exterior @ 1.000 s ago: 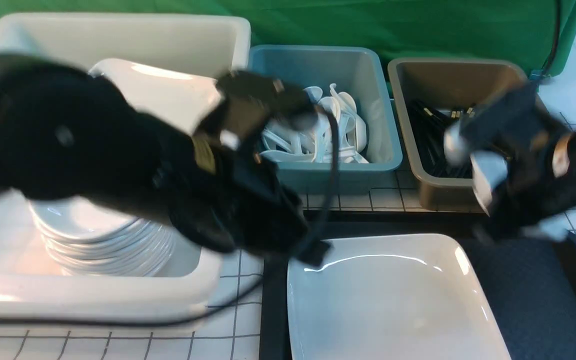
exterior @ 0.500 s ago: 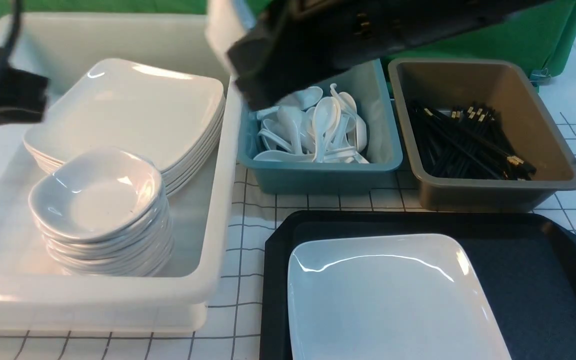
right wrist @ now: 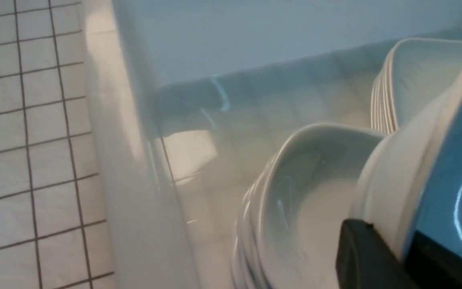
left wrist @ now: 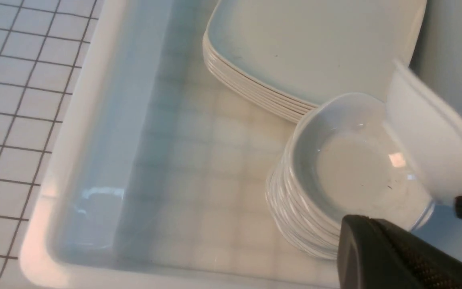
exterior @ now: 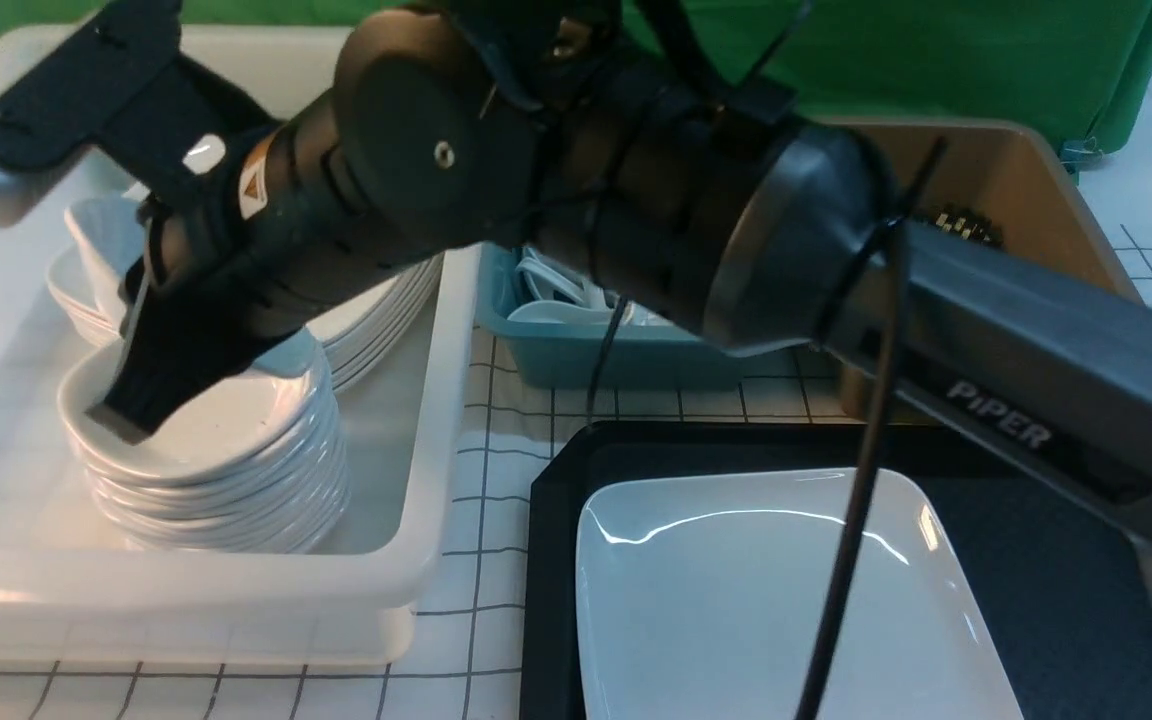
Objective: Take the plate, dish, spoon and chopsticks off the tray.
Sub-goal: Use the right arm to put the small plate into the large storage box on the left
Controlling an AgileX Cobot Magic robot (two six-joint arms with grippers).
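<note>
Right fingers [right wrist: 361, 251] clamp a tilted dish [right wrist: 403, 160] near the stack [right wrist: 319, 224]; level it before release. Left fingers [left wrist: 355, 257] are together.

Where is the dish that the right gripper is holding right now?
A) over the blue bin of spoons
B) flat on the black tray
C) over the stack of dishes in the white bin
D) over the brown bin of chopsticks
C: the right gripper grips the tilted dish by its rim, above the stacked dishes in the white bin.
</note>
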